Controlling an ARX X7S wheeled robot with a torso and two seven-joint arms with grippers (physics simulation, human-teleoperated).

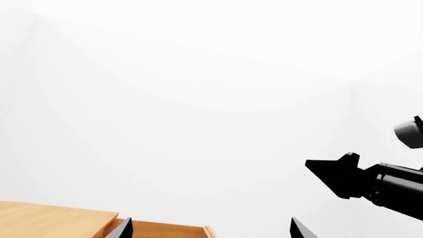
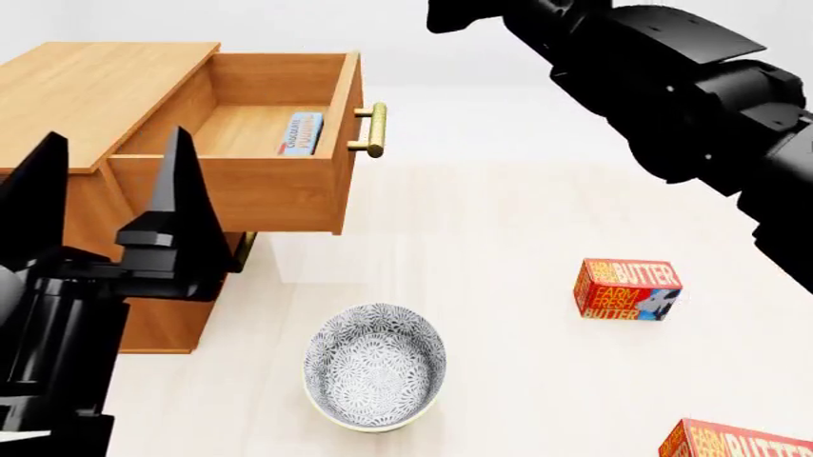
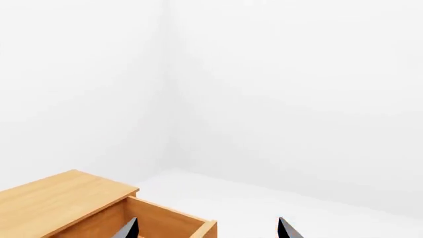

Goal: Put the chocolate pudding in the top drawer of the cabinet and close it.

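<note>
Since the small blue-faced chocolate pudding box [image 2: 303, 132] already lies inside the pulled-out honey-brown top drawer [image 2: 273, 190], both arms hang free, jaws apart and seemingly empty, so pushing it shut comes next.

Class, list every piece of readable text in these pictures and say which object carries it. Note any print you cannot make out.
"FARM FRESH BUTTER" on the red-orange butter box lying on the floor.
"BUTTER" on the second red-orange box, cut off by the head view's lower edge; the rest is out of frame.
Dark lettering on the light blue chocolate pudding box inside the open top drawer: too small to read.
The wrist views show no text.
</note>
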